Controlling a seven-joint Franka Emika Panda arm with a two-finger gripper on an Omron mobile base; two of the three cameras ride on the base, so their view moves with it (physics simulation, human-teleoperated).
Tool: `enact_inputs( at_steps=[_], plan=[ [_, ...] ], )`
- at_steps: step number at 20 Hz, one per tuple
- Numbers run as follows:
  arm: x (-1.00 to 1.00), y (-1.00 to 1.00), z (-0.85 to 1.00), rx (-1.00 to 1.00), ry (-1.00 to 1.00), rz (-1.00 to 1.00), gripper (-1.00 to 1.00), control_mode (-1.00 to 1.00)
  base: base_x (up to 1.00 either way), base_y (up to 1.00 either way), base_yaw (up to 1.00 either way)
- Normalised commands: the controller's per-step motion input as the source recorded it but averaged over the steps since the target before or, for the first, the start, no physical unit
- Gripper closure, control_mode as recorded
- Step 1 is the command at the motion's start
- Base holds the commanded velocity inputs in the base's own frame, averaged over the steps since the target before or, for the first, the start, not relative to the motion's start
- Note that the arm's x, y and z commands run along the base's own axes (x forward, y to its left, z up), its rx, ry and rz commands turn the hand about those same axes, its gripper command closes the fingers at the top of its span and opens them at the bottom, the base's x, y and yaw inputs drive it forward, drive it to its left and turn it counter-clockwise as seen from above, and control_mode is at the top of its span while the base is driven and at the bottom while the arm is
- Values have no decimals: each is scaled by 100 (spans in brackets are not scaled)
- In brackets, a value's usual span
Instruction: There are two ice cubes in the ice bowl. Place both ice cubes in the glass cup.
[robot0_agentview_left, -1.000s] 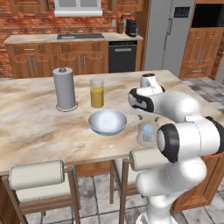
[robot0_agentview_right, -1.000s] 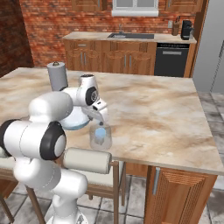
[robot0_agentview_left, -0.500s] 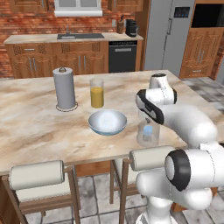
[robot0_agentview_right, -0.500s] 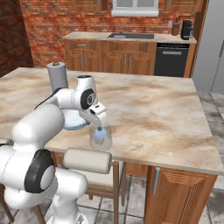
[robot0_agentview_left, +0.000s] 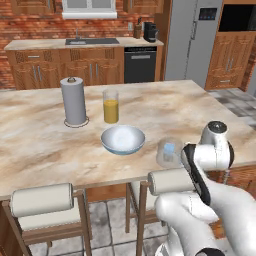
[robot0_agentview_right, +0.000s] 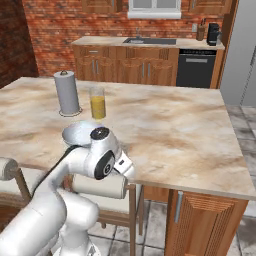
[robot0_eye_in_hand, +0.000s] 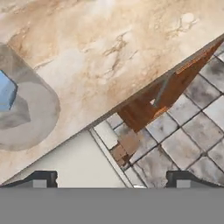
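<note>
Our hand (robot0_eye_in_hand: 111, 179) is spread wide, its two small dark fingertips (robot0_eye_in_hand: 43, 178) far apart, holding and touching nothing. It hangs over the front edge of the marble counter (robot0_agentview_left: 190, 107), with grey floor tiles (robot0_eye_in_hand: 192, 131) below. The short clear glass cup (robot0_agentview_left: 169, 152) stands near that edge with a light blue ice cube (robot0_agentview_left: 170, 148) inside. The wide pale blue-grey ice bowl (robot0_agentview_left: 123, 139) sits just left of it. We see lots of bare counter on the right.
</note>
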Motion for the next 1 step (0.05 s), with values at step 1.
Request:
enact_inputs(
  at_steps=[1],
  plan=[
    [-69, -63, 0, 0, -100, 0, -100, -100, 0, 0, 0]
  ],
)
